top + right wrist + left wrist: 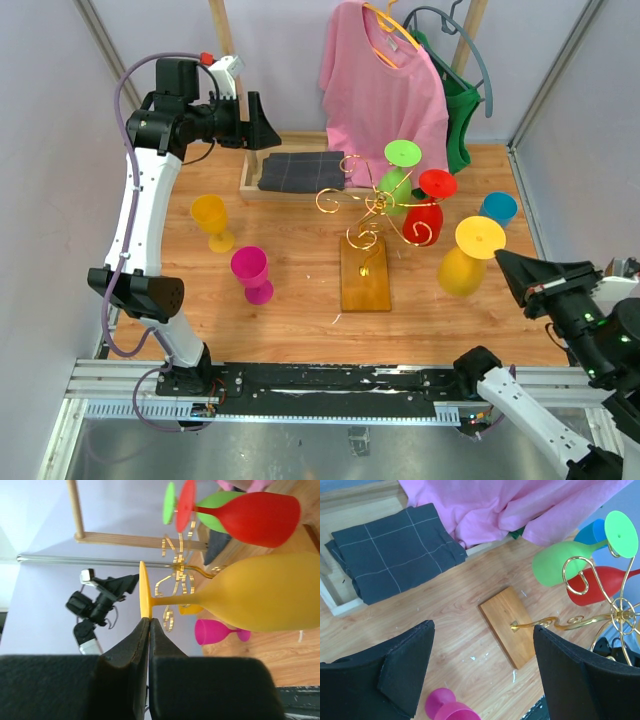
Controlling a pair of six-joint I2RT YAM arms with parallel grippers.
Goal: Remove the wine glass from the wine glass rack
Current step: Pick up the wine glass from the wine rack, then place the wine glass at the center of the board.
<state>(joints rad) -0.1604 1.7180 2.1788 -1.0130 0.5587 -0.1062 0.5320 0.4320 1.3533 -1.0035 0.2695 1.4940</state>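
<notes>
Right gripper shut at foot of yellow wine glass

Fingers pressed together, holding the glass, tip at the foot's rim. From the top, glass lies at its 9 o'clock, held foot-up off the wine glass rack, stem tilted. Left gripper spread, well apart. Right arm nearer.
</notes>
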